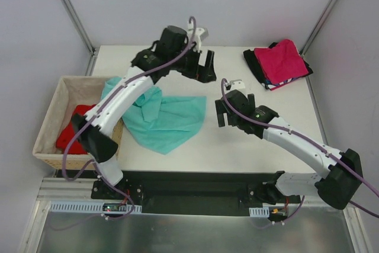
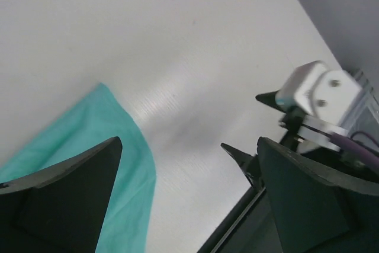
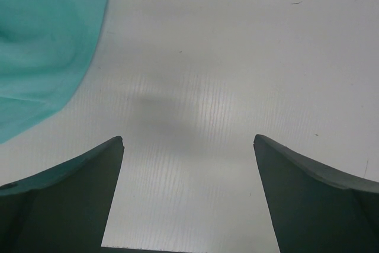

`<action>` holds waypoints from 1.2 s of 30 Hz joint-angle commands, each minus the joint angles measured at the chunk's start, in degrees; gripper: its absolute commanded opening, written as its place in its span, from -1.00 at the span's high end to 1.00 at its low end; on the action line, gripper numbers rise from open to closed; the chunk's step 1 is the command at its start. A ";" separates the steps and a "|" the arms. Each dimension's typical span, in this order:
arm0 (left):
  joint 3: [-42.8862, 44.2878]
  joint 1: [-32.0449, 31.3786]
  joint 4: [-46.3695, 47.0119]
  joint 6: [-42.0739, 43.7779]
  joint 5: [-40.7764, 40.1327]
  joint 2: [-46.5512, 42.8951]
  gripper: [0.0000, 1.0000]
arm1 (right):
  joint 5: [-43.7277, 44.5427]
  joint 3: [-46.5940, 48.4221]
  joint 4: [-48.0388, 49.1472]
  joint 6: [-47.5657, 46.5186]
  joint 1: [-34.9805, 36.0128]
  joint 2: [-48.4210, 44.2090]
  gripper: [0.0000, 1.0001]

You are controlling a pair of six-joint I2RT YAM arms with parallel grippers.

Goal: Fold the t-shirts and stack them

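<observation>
Top external view shows me the pink shirt [image 1: 288,60] stacked at far right, the teal shirt [image 1: 166,121] still unfolded beside the basket [image 1: 46,137] holding the red shirt [image 1: 74,130], and I judge much folding remains; left gripper [image 1: 202,67] and right gripper [image 1: 221,114] are wide open, empty.

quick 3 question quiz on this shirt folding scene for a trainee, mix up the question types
1. True or false: the teal shirt is folded on the stack.
2. Which shirt tops the stack at the table's far right corner? A black, B magenta, C striped.
3. Fill in: the red shirt lies in the ___.

Key
1. False: it lies loose and crumpled on the table near the left arm.
2. B: the magenta shirt.
3. basket.
</observation>
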 commanded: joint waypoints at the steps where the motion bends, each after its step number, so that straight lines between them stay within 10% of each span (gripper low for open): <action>1: 9.48 1.01 -11.06 3.10 -20.66 -13.43 -0.98 | 0.16 1.94 1.55 0.00 0.62 0.36 -0.93; 18: -16.06 18.33 -24.71 -1.29 -42.78 -27.77 -0.91 | -0.71 1.77 3.22 -0.53 2.47 2.12 -0.93; 36: -32.07 38.54 -15.75 -2.08 -29.78 -32.87 -0.84 | -1.77 -0.08 5.15 -0.79 3.26 2.82 -0.93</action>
